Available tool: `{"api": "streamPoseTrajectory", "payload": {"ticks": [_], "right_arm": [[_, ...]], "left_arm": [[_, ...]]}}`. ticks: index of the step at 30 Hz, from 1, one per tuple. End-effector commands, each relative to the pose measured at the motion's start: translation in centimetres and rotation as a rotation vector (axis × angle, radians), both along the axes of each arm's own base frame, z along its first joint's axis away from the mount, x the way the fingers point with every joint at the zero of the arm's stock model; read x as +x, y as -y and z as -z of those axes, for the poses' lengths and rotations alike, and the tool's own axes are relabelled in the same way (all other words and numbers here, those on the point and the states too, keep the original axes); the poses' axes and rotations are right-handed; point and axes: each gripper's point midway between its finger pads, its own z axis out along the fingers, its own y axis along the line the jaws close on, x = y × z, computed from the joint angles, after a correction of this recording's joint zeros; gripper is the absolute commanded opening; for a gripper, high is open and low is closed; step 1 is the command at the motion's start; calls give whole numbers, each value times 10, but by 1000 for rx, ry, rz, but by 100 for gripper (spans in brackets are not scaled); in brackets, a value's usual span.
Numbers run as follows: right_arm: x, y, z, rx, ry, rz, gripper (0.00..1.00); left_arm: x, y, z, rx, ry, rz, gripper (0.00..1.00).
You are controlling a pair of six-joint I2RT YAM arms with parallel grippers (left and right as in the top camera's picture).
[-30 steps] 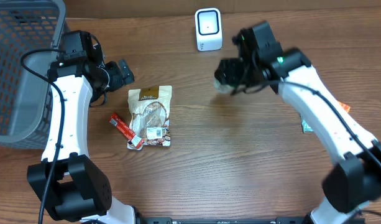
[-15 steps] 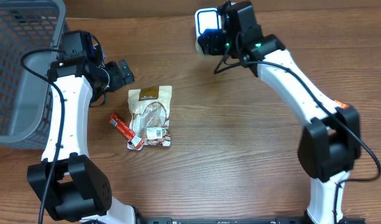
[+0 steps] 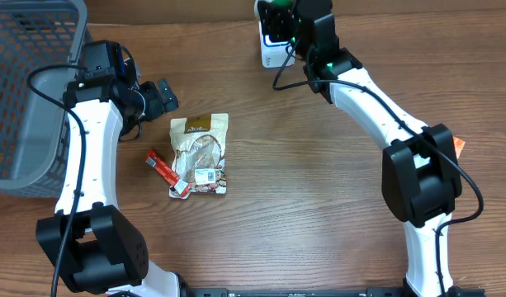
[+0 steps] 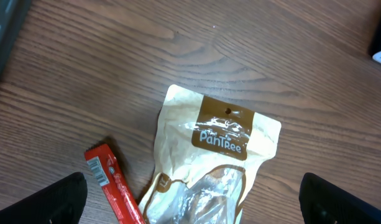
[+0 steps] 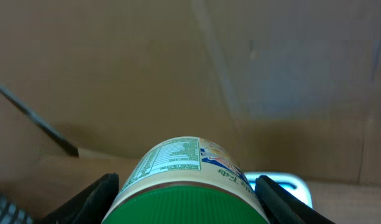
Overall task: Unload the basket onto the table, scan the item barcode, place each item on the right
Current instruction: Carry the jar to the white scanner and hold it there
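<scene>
The item is a cream-labelled jar with a green lid (image 5: 185, 186), and my right gripper (image 5: 187, 202) is shut on it, one finger (image 5: 91, 200) on each side. In the overhead view the right gripper (image 3: 279, 20) holds the jar (image 3: 275, 11) at the table's back edge, right over the white scanner (image 3: 271, 53). The scanner's lit face (image 5: 288, 183) glows just behind the jar. My left gripper (image 3: 159, 96) hangs open over the top of a tan snack pouch (image 4: 216, 152), nothing between its fingers (image 4: 56, 200).
A red snack stick (image 3: 165, 171) lies beside the pouch (image 3: 200, 153). A grey mesh basket (image 3: 26, 91) fills the far left. An orange packet (image 3: 459, 145) peeks out behind the right arm's base.
The right arm has swung from the middle right to the back edge, carrying the jar up against the scanner. The left arm has not moved.
</scene>
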Motion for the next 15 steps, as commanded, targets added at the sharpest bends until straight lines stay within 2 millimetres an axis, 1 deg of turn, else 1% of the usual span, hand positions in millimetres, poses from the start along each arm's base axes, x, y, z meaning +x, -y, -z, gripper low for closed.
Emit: {"api": "streamPoseTrajectory", "payload": {"ticks": [1,6,8,12,15], "right_arm": [[16,12,-2,11,54,101,4],[26,24,8,10,80,187,4],[30,23,10,24,107,194,4],[33,22,5,53,155,197,4],[35,23,12,52,158,212,4]], "left_arm": [[2,-2,-7,1,19,-15,100],[2,-2,-7,1,19,-15,100],[2,-2,-7,1,19,-16,100],[3,-2,-7,1,20,-16,99],[2,-2,-7,1,19,-16,100]]}}
